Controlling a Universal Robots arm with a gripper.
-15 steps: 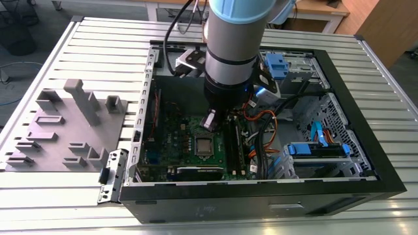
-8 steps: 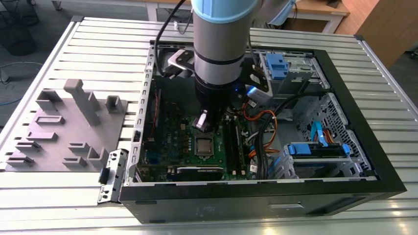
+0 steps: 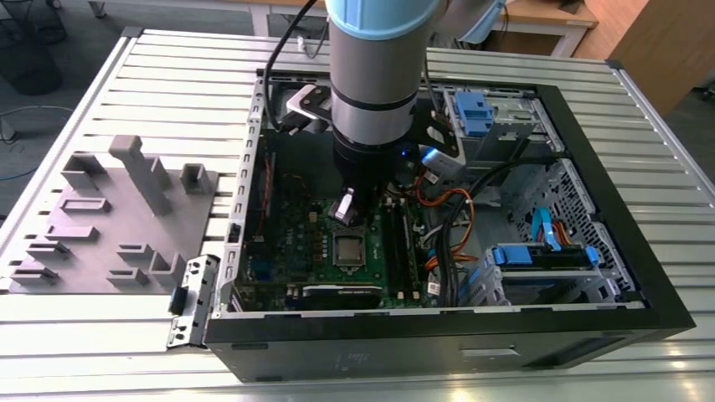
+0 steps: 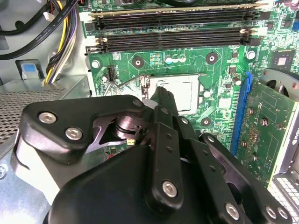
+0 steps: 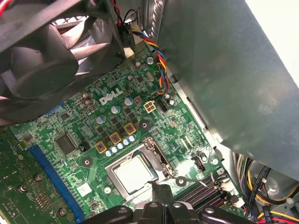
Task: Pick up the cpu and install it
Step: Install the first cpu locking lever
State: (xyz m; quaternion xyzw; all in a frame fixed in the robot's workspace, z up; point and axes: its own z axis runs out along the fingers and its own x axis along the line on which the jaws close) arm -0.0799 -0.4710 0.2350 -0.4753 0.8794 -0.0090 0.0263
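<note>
The cpu point(image 3: 348, 249), a small square chip with a dull silver top, lies flat in its socket on the green motherboard point(image 3: 296, 226) inside the open computer case. In both wrist views the cpu point(image 5: 134, 173) point(image 4: 183, 92) has a metal frame around it and nothing covering it. My gripper point(image 3: 344, 209) hangs just above the board at the socket's edge. Its black fingertips point(image 4: 163, 94) meet in a single point beside the chip, shut with nothing between them. The gripper point(image 5: 161, 191) sits close to the socket's thin metal lever point(image 5: 189, 180), which sticks out sideways.
Memory slots point(image 4: 177, 28) run along one side of the socket and a blue-edged expansion card point(image 4: 264, 126) along another. A large fan point(image 5: 42, 56) and cable bundles point(image 3: 447, 218) crowd the case. Grey plastic blocks point(image 3: 112, 218) stand on the slatted table at the exterior view's left.
</note>
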